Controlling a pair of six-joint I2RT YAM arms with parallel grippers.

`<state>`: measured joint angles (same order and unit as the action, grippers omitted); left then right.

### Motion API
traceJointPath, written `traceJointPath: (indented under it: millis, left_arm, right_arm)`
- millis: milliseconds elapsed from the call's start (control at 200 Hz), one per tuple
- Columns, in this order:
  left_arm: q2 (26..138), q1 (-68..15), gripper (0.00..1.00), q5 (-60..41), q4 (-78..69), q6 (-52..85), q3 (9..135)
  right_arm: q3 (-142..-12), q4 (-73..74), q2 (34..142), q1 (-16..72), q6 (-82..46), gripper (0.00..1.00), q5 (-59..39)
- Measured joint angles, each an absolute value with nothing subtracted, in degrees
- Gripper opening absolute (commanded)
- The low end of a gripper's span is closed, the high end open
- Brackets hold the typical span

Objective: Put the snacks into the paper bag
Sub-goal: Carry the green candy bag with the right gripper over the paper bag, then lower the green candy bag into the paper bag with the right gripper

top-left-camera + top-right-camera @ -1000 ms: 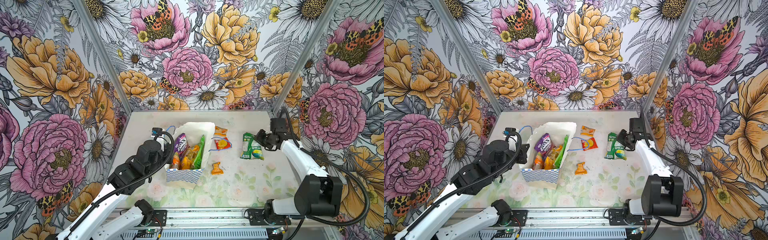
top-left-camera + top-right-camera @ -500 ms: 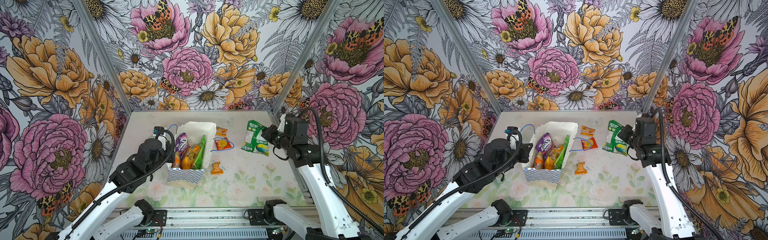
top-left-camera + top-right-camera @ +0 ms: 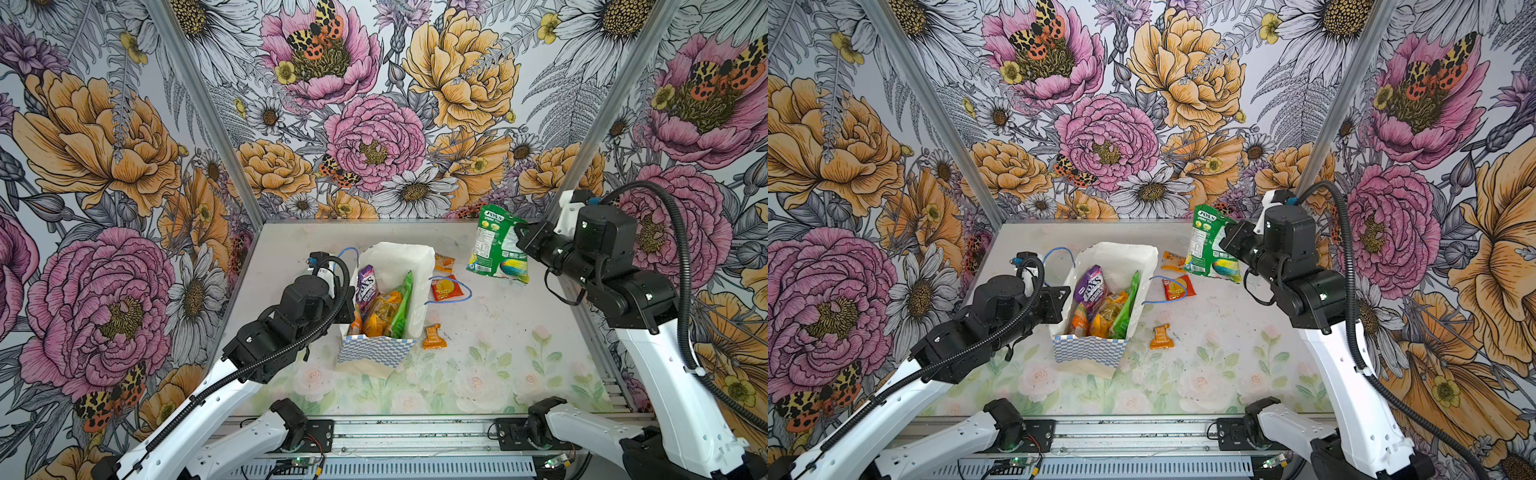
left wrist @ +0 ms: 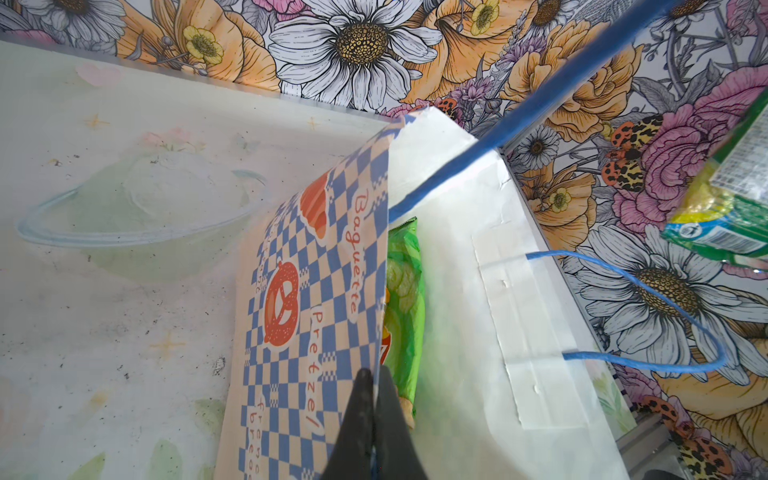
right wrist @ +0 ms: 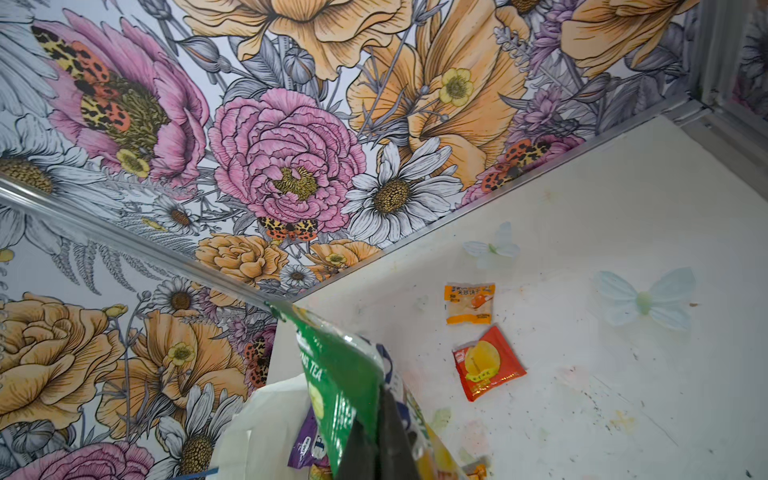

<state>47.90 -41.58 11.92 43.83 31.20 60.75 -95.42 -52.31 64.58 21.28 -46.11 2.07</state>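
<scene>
left gripper [image 4: 372, 378] low, jaws pinched together; right gripper [image 5: 380, 399] high, likewise clamped.

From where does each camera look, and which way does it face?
Both top views: high in front, facing down at the table; left arm and right arm show.
Left wrist: on that arm, facing along the left pincer, shut on the paper bag.
Right wrist: on its arm, facing past the right pincer, shut on the green packet.
Shared: both wrist views show paper bag and green packet.

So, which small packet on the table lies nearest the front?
The crumpled orange sachet beside the bag's checkered end; the red packet and flat orange sachet lie farther back.
</scene>
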Motion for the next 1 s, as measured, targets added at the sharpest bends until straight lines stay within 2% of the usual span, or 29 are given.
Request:
traceJointPath:
  millis: [560,1001]
  left_arm:
    - [50.3,-43.9,0.00,14.5,43.9,34.2,62.6]
    - [50.4,-44.0,0.00,15.4,43.9,34.7,62.6]
  right_arm:
    - [-103.5,-52.6,75.9,45.3,-46.1,0.00,12.5]
    - [-102.7,-50.2,81.6,54.0,-47.3,0.00,15.1]
